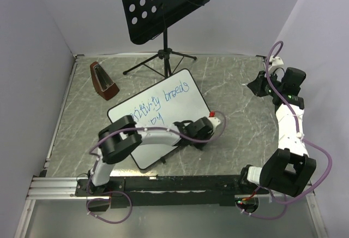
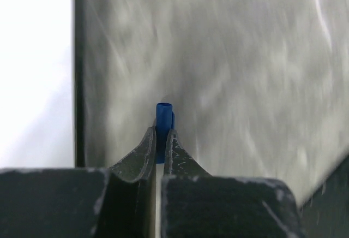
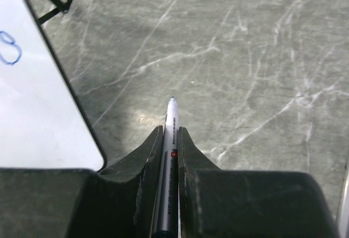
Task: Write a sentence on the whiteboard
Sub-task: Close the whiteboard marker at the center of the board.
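Whiteboard (image 1: 177, 88) lies flat mid-table, turned diagonally, w/ the sentence (image 1: 158, 102) in blue across two lines. L gripper (image 1: 210, 124) sits just off the board's right edge, fingers pinching a blue cap (image 2: 164, 115). R gripper (image 1: 256, 85) is well to the right over grey table (image 1: 234, 118), clamped on a marker (image 3: 172, 119), tip poking past the fingers.
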`<state>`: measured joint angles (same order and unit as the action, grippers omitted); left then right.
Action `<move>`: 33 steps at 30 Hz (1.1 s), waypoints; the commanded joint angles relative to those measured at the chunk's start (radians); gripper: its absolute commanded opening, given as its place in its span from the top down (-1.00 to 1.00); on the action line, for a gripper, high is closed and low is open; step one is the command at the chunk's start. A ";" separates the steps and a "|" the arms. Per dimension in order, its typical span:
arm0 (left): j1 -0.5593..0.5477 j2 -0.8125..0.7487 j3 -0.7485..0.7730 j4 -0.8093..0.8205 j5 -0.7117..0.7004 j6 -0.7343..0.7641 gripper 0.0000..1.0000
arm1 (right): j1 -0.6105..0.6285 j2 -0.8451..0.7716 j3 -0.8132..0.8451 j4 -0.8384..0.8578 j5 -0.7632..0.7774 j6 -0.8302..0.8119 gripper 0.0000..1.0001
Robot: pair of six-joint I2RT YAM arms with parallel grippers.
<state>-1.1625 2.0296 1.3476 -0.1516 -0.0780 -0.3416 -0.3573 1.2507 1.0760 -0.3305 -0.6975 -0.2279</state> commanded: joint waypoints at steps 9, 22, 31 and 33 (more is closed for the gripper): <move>0.006 -0.606 -0.488 0.366 0.210 0.301 0.98 | 0.105 -0.111 0.058 -0.344 -0.296 -0.306 1.00; 0.115 -1.037 -0.801 0.395 0.291 0.291 0.98 | 0.540 -0.137 0.110 -0.712 -0.591 -0.651 1.00; 0.115 -1.030 -0.795 0.411 0.303 0.288 0.98 | 0.667 -0.091 0.070 -0.662 -0.571 -0.623 1.00; 0.115 -1.025 -0.794 0.415 0.308 0.289 0.98 | 0.678 -0.082 0.068 -0.662 -0.565 -0.625 1.00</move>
<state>-1.0504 1.0103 0.5442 0.2100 0.1978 -0.0631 0.3000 1.1622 1.1492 -1.0206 -1.2308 -0.8219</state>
